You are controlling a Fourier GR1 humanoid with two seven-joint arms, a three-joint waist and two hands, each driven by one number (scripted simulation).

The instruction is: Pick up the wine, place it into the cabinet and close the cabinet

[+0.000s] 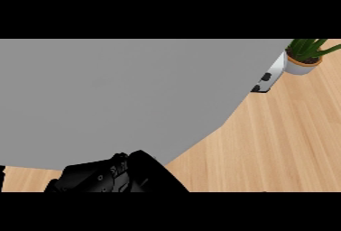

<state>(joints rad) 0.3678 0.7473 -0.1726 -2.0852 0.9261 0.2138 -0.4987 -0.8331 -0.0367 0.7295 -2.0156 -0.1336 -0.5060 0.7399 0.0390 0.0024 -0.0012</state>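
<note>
A large flat grey panel of the cabinet (120, 99) fills most of the head view; I cannot tell whether it is the door or the top. No wine bottle shows anywhere. One black hand, which I take for my right hand (110, 177), sits at the lower edge left of centre, just under the panel's near edge and partly touching it. Its back faces me and nothing shows in it. A thin dark sliver at the far left edge (2, 176) may be my left hand; too little of it shows to tell.
Light wooden counter (273, 144) runs along the right and lower right. A potted green plant (303, 56) stands at the top right corner. A small white fitting with dark spots (264, 83) sits at the panel's right edge.
</note>
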